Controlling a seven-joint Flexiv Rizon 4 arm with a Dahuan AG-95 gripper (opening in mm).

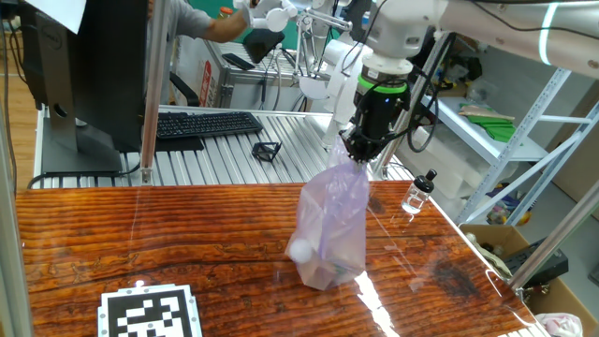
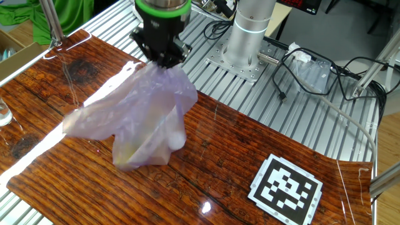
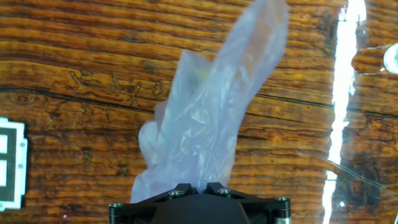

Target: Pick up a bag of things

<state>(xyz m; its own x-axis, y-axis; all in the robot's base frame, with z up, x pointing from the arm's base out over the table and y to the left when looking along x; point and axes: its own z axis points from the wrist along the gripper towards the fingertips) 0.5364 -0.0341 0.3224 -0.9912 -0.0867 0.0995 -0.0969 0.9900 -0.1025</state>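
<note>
The bag of things (image 1: 331,227) is a crinkly pale lilac plastic bag with a small white ball (image 1: 301,250) and greenish items showing through near its bottom. My gripper (image 1: 357,150) is shut on the bag's gathered top and the bag hangs stretched below it, its bottom at or just above the wooden tabletop. In the other fixed view the gripper (image 2: 164,60) pinches the bag (image 2: 140,122), which billows to the left. In the hand view the bag (image 3: 205,118) rises from between the closed fingers (image 3: 178,190).
A small clear bottle with a black cap (image 1: 418,195) stands near the table's right edge, close to the bag. A black-and-white marker tag (image 1: 150,314) lies at the front left of the wooden table (image 1: 140,234). A keyboard (image 1: 208,124) and a monitor stand behind.
</note>
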